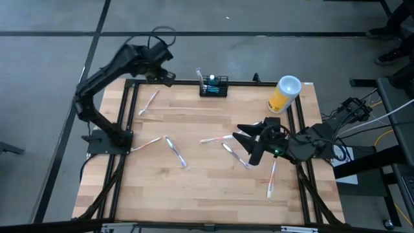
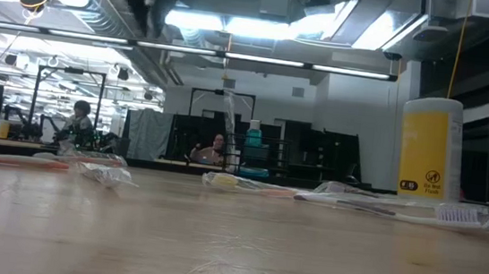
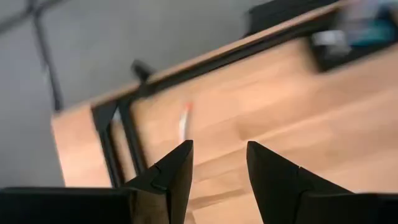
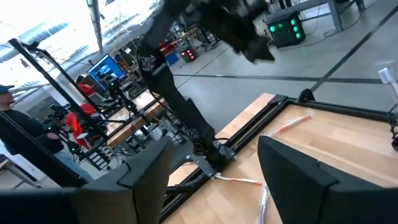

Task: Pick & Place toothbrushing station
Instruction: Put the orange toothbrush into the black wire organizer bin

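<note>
Judging our progress, nothing is picked yet: the toothbrushing station (image 1: 213, 86) sits untouched at the bench's (image 1: 207, 175) far edge, well apart from both left jaws (image 1: 169, 66) and right jaws (image 1: 249, 144), open and empty.

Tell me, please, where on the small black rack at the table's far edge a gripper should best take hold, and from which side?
Probably from straight above, pinching across the short depth of the black rack. It stands upright against the far table frame, so a sideways approach looks cramped. Grip toward its right end, clear of the teal item and wrapped brush standing in it. The open left gripper hovers nearest.
</note>
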### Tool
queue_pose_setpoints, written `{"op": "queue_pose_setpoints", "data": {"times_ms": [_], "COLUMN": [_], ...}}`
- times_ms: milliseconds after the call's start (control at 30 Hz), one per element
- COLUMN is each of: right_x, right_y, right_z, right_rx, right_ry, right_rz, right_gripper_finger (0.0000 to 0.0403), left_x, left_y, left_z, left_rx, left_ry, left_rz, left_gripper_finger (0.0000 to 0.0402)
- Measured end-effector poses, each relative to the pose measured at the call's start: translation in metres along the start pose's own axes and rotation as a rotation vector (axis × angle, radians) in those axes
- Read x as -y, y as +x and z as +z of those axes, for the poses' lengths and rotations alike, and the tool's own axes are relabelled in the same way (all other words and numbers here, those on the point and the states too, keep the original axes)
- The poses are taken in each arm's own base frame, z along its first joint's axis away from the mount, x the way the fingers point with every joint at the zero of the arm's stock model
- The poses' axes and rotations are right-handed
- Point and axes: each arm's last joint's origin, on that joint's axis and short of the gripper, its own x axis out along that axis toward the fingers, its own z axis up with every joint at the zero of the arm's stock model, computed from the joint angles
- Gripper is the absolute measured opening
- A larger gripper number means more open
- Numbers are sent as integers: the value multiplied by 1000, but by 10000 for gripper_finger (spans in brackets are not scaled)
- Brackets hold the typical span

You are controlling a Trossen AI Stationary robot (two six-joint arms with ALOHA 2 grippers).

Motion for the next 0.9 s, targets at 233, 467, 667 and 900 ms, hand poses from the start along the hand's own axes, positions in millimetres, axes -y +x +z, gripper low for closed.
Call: {"op": "queue_pose_setpoints", "data": {"times_ms": [233, 467, 667, 900], "right_x": [1, 4, 6, 6], "right_y": [-3, -9, -13, -14], "right_z": [6, 16, 23, 24], "right_rx": [11, 17, 25, 27], "right_ry": [-17, -19, -2, 6], "right_rz": [1, 23, 31, 31], "right_gripper_finger": [242, 242, 242, 242], "left_x": [-16, -11, -11, -27], "left_y": [88, 144, 165, 171], "left_z": [-28, -64, -81, -109], "left_rx": [-250, -295, -206, -176], "left_ry": [-212, -374, -666, -1097], "left_rz": [230, 137, -37, -48], "left_gripper_finger": [146, 146, 146, 146]}}
